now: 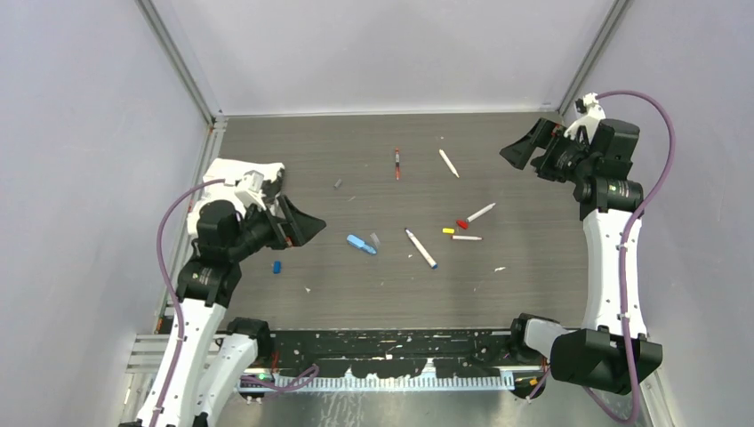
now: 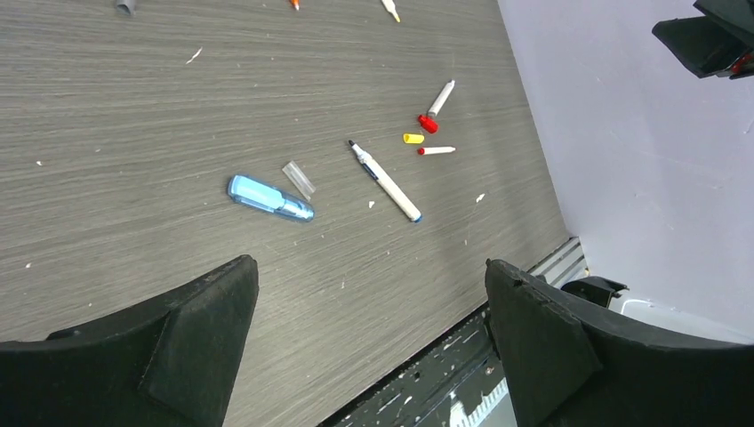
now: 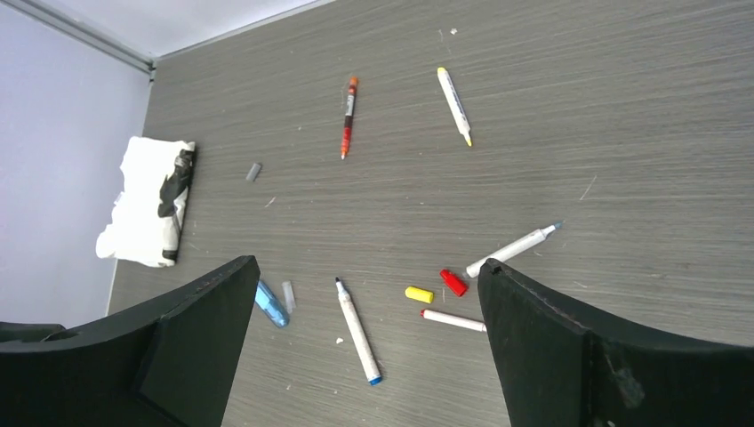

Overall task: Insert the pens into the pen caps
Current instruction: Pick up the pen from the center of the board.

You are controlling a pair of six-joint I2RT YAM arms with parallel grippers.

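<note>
Presently: pens (image 1: 421, 248), caps (image 1: 461, 223) scattered mid-frame on counter (image 1: 533, 294); left hand (image 1: 302, 224), right hand (image 1: 526, 149) open, empty, seemingly poised for picking.

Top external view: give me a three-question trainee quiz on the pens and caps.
1. True or false: the left pincer and right pincer each hold a pen.
2. Which colour of cap lies nearest the left arm? A yellow, B blue, C red.
3. The dark-tipped pen: what colour is its other end?
Key: 1 false, both are open and empty; 2 B, the blue cap; 3 blue.
</note>
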